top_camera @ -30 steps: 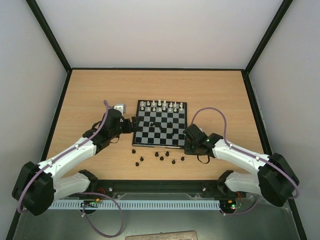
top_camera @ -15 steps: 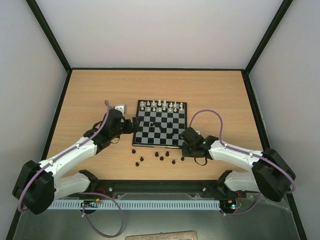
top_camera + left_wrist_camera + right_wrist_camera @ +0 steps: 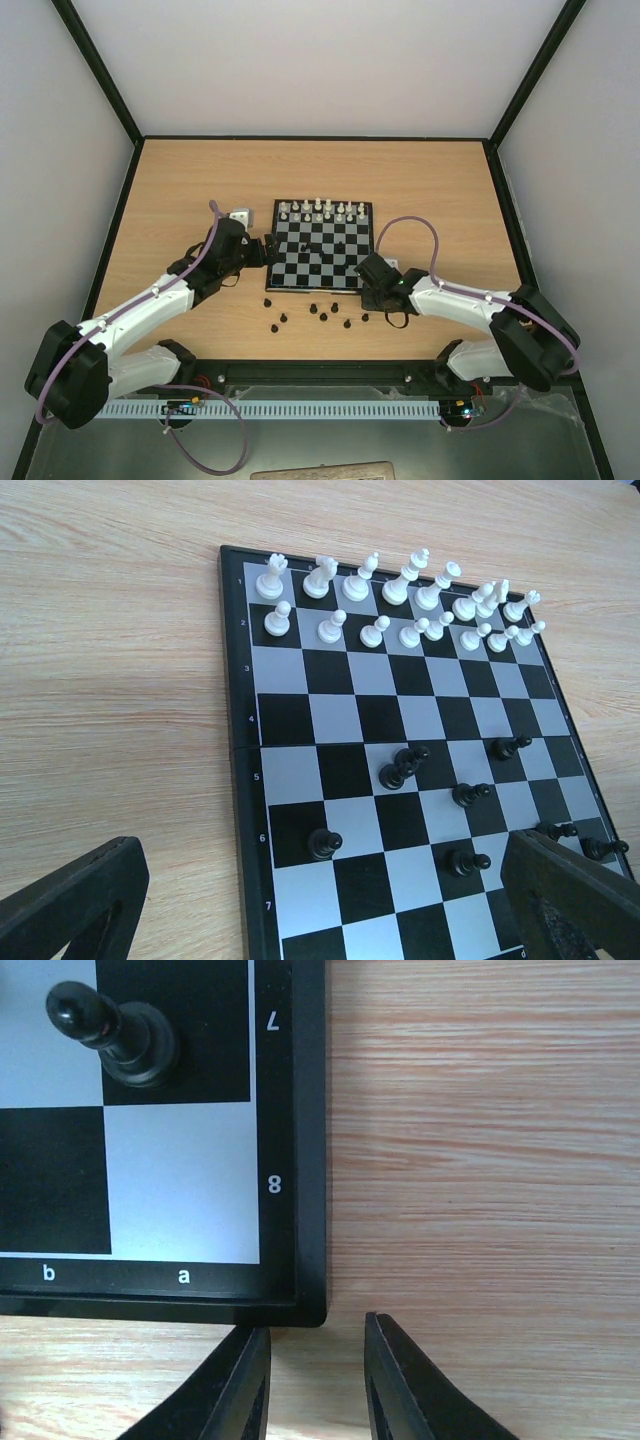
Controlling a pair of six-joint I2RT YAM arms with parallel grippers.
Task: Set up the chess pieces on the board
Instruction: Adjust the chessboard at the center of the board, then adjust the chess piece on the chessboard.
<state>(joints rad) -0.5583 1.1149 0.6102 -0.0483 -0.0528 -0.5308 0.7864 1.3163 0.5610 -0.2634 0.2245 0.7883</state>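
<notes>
Right gripper (image 3: 315, 1322): jaws narrowly parted, nothing between them, tips just off the board (image 3: 308, 1110) corner by a8. Black pawn (image 3: 125, 1040) on a7, a8 bare. Left gripper (image 3: 320, 845) spread wide, empty, at the board's left side. Loose chess pieces (image 3: 322, 312) lie on the table (image 3: 200, 190) near the board's front edge. The right gripper is nudging the board slightly left. Next: reach a loose piece, open wider, pinch it.

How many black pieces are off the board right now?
8 black pieces on the table by the board's near edge; the right gripper may hide more.
</notes>
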